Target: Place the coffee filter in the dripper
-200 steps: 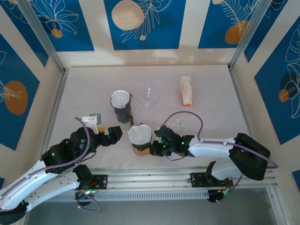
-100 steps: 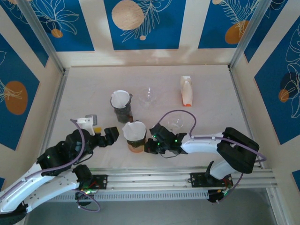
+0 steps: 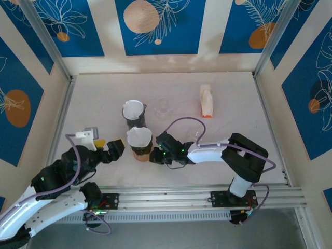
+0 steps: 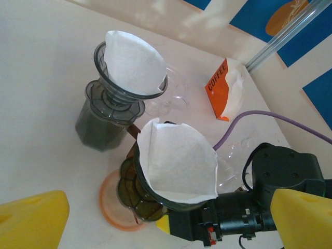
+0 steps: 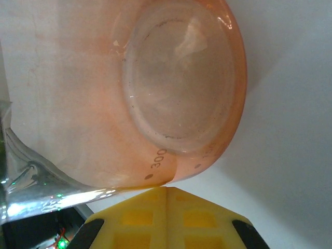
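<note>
Your right gripper [image 3: 154, 157] sits low on the pale table [image 3: 233, 129], tips against the near-right side of the orange-tinted glass carafe [image 3: 139, 153]. In the right wrist view its yellow fingers [image 5: 135, 218] meet at a seam, so it reads as closed, right gripper [image 5: 167, 191] pressed to the carafe [image 5: 171, 104] wall just below the "300" mark; nothing shows pinched between them. The white paper coffee filter [image 3: 138, 137] is already seated in the smoky dark plastic dripper [image 4: 136, 168] that stands on top of that carafe [image 4: 111, 199]. The filter [image 4: 179, 158] stands open and cone-shaped, its edge rising above the rim. Your left gripper [image 3: 113, 150] hangs just left of the carafe, apart from it, and holds nothing. In the left wrist view the left gripper [image 4: 168, 205] is spread wide, with one yellow fingertip in each bottom corner. Just behind the carafe stands a second dark dripper on a grey server [image 3: 134, 115], also with a white filter [image 4: 132, 59] in it. A clear glass dripper [image 3: 163, 106] stands to its right. An orange and white "COFFEE" filter packet [image 3: 206, 100] lies further right, well apart.
</note>
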